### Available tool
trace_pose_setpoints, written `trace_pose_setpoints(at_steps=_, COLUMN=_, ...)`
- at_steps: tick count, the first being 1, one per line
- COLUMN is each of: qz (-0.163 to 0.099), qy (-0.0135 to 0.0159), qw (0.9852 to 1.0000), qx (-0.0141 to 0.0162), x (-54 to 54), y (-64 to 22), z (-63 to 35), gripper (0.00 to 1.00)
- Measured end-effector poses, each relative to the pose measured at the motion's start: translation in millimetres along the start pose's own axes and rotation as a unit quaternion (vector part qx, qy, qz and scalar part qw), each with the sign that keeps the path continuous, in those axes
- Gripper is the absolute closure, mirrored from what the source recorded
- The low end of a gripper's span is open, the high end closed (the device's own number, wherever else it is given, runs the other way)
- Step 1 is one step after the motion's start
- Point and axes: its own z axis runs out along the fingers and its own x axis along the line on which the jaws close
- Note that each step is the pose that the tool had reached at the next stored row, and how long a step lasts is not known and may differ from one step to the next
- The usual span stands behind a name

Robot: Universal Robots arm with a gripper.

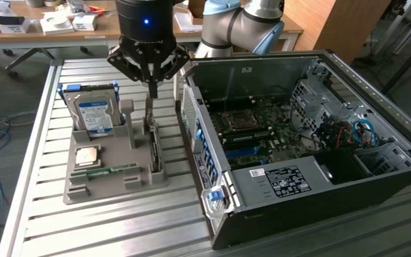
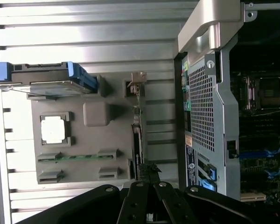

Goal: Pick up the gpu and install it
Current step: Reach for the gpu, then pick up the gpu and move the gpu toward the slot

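Silver arm (image 1: 252,19) w/ pale-blue joint caps (image 1: 268,42); black wrist cyl. (image 1: 145,10), blue LED (image 1: 145,22); black claw (image 1: 151,92), bolted links.

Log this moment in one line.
gripper: shut, above gpu, contact unclear | gpu: upright in grey holder, not lifted | computer case: open

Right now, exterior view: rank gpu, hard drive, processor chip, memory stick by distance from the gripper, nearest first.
1. gpu, on edge in the grey holder, just below the gripper.
2. hard drive, upright at the holder's back, toward the exterior view's left.
3. processor chip, flat, and memory stick, on edge, further forward; too close to call.
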Motion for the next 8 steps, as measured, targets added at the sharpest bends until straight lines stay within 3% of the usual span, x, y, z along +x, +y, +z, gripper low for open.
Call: trace_pose_setpoints(at_steps=8, qz=0.0, qy=0.0, qw=1.0, qx=0.0, x=1.2, y=-0.1, z=0.2, gripper=0.89)
